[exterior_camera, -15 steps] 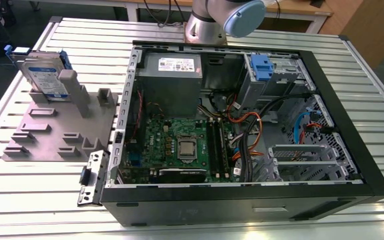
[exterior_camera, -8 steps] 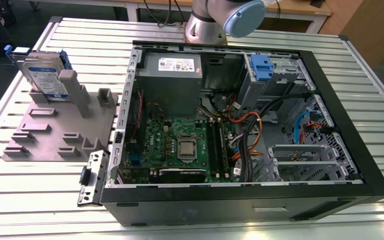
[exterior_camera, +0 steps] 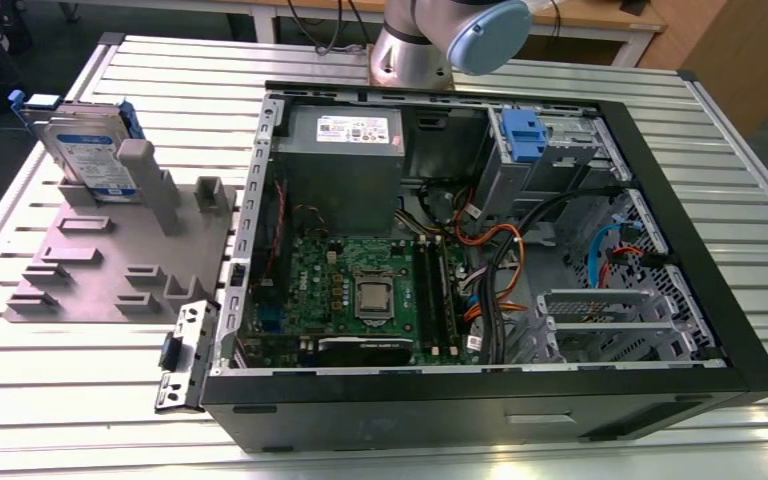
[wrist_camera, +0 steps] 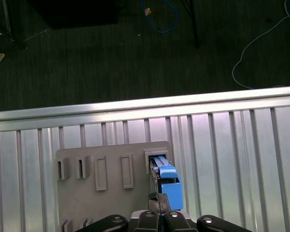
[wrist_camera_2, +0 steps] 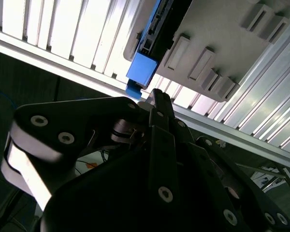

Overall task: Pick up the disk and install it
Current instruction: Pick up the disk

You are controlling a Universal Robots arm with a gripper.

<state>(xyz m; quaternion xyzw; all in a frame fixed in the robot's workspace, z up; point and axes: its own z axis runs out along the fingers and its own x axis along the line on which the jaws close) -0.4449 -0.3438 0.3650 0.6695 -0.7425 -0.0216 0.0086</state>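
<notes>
DISK (exterior_camera: pixel 91 150) | stands on edge in grey fixture (exterior_camera: pixel 104 270) slot on counter (exterior_camera: pixel 77 390), beside open computer case (exterior_camera: pixel 491 250) | HAND (wrist_camera: pixel 154 197) | closed, empty, lined up over blue carrier end, apart from it | HANDLING | likely rigid, dense, shock-sensitive; grips best across flat faces

The disk (exterior_camera: pixel 88 150) upright in a stand (exterior_camera: pixel 104 262) on the table (exterior_camera: pixel 77 400), at the exterior view's left of the computer case (exterior_camera: pixel 491 405).

There is one silver hard drive in a blue plastic frame (exterior_camera: pixel 91 152), one grey slotted holder plate (exterior_camera: pixel 91 272), one open black computer case (exterior_camera: pixel 491 405), one grey metal box (exterior_camera: pixel 344 175), one small blue plastic clip (exterior_camera: pixel 524 135) and one ribbed aluminium table (exterior_camera: pixel 64 405).
</notes>
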